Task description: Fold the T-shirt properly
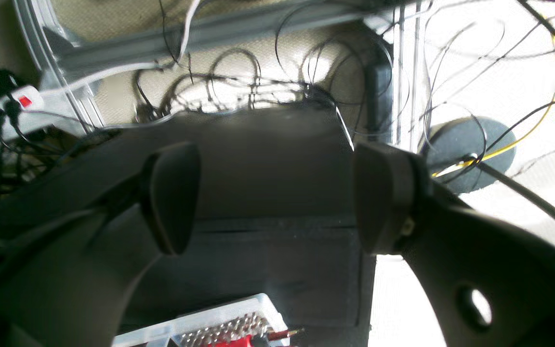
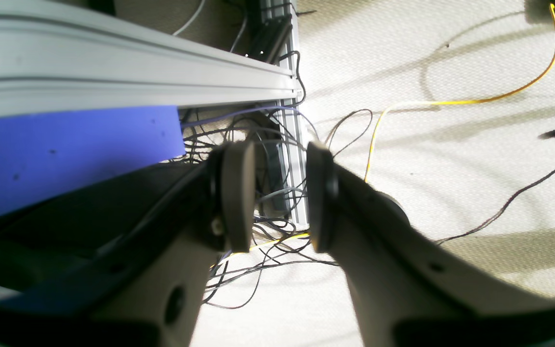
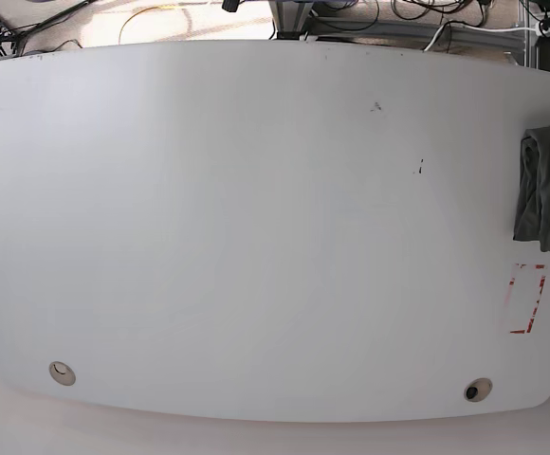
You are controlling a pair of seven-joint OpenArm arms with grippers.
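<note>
**Shirt bunched at the table's edge, both grippers off the table**

In the base view we see the T-shirt (image 3: 549,185) lying crumpled at the far right edge of the white table (image 3: 256,237), partly cut off by the frame. It sits just above a small red-outlined rectangle (image 3: 527,299) marked on the tabletop, apart from it. Neither arm appears in this view.

Through the left wrist camera we see our left gripper (image 1: 270,197) with its jaws spread wide and nothing between them. Behind the gap lies a dark flat surface, and beyond it a tangle of black cables (image 1: 258,86) on pale flooring. A white power strip (image 1: 12,108) with a red switch sits at the left, and a clear plastic box (image 1: 219,325) shows at the bottom edge.

Through the right wrist camera we see our right gripper (image 2: 275,195) with its jaws only partly apart, a narrow gap between the pads, holding nothing. It hangs beside an aluminium frame rail (image 2: 113,72) with a blue panel (image 2: 65,149) below it, above carpet crossed by a yellow cable (image 2: 451,102).
</note>
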